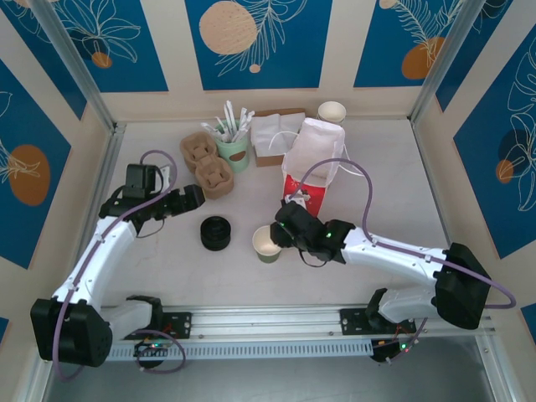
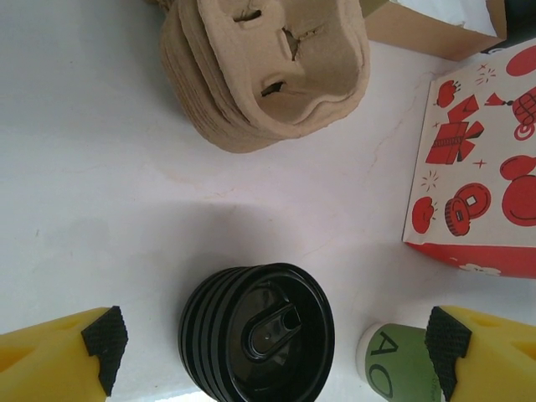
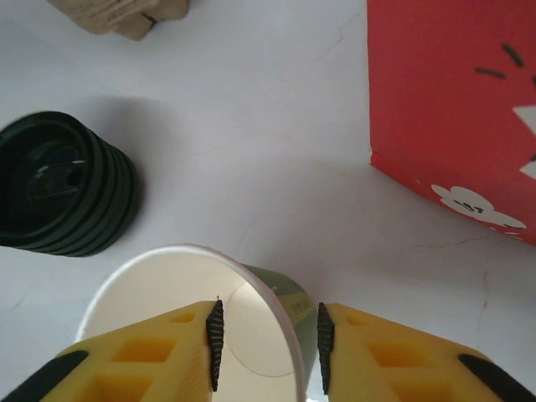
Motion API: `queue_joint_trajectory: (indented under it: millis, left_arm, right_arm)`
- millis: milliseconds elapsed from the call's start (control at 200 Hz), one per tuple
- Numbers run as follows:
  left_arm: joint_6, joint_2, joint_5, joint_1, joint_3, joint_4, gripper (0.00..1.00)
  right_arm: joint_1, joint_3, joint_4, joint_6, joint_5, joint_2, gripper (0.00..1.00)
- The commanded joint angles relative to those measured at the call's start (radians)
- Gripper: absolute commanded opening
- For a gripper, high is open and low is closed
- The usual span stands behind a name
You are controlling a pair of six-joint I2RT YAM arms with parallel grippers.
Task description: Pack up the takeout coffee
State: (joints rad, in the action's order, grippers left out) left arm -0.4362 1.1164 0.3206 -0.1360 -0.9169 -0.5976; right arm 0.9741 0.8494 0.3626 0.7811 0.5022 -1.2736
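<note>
Top view, lower centre: right gripper (image 3: 268, 335), jaws narrowly parted astride the wall of the green paper cup (image 1: 266, 244), one finger inside the white interior, the other outside the green wall. In the right wrist view the wall stands between the pads with a gap on either side, so it is not clamped. The cup stands upright and open-topped on the white table (image 1: 394, 184), just left of the gripper. Left of the cup, apart from it: stack of black lids (image 1: 215, 233). Left of centre: left gripper (image 2: 276, 343), jaws spread wide and holding nothing; in the left wrist view its fingertips sit at the two lower corners, with the lid stack between them. Centre right, just beyond the cup: red bag (image 1: 310, 163), upright with its white mouth open. Centre left, beyond the lids: pulp cup carriers (image 1: 209, 163), stacked. Top centre: a pale green cup of white wrapped sticks (image 1: 233, 142), a cardboard box of white napkins (image 1: 272, 134), and a white-rimmed cup (image 1: 332, 111).
</note>
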Motion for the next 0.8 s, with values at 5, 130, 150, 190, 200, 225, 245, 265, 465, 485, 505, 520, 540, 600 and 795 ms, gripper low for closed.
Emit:
queue_joint_trajectory:
  millis: [5, 130, 150, 190, 200, 225, 245, 265, 465, 485, 505, 520, 540, 600, 795]
  left_arm:
    - [0.023, -0.013, -0.006, -0.029, -0.029, -0.049, 0.92]
    - [0.031, -0.021, -0.038, -0.069, -0.028, -0.078, 0.89]
    - [0.034, -0.02, -0.048, -0.077, -0.029, -0.087, 0.88]
    - [0.04, -0.017, -0.076, -0.095, -0.031, -0.105, 0.88]
    - [0.042, -0.016, -0.085, -0.101, -0.03, -0.109, 0.88]
    - [0.045, -0.014, -0.104, -0.112, -0.032, -0.119, 0.88]
    - [0.048, -0.011, -0.119, -0.12, -0.031, -0.125, 0.87]
    - [0.051, -0.009, -0.133, -0.129, -0.031, -0.13, 0.87]
    - [0.056, 0.036, -0.237, -0.196, -0.025, -0.149, 0.74]
    - [0.056, 0.042, -0.244, -0.2, -0.024, -0.148, 0.73]
    - [0.056, 0.049, -0.251, -0.204, -0.025, -0.146, 0.72]
    - [0.056, 0.054, -0.256, -0.208, -0.025, -0.146, 0.71]
    - [0.057, 0.061, -0.263, -0.213, -0.026, -0.145, 0.69]
    - [0.056, 0.084, -0.282, -0.228, -0.031, -0.145, 0.68]
    - [0.059, 0.163, -0.33, -0.271, -0.051, -0.142, 0.58]
  right_arm:
    - [0.006, 0.064, 0.057, -0.012, 0.034, 0.03, 0.41]
    - [0.006, 0.114, 0.101, -0.033, 0.039, 0.062, 0.44]
    - [0.006, 0.123, 0.107, -0.035, 0.037, 0.067, 0.44]
    - [0.006, 0.139, 0.123, -0.04, 0.034, 0.077, 0.45]
    - [0.006, 0.143, 0.127, -0.041, 0.033, 0.08, 0.45]
    - [0.006, 0.151, 0.133, -0.044, 0.033, 0.086, 0.45]
    - [0.006, 0.156, 0.136, -0.047, 0.029, 0.092, 0.45]
    - [0.005, 0.16, 0.139, -0.048, 0.026, 0.097, 0.45]
    - [-0.007, 0.169, 0.149, -0.042, -0.019, 0.145, 0.45]
    - [-0.011, 0.168, 0.149, -0.039, -0.023, 0.149, 0.45]
    - [-0.012, 0.167, 0.149, -0.038, -0.029, 0.152, 0.45]
    - [-0.014, 0.166, 0.149, -0.036, -0.034, 0.154, 0.45]
    - [-0.017, 0.165, 0.148, -0.034, -0.04, 0.159, 0.45]
    - [-0.026, 0.157, 0.146, -0.027, -0.056, 0.169, 0.44]
    - [-0.061, 0.125, 0.141, -0.006, -0.092, 0.211, 0.44]
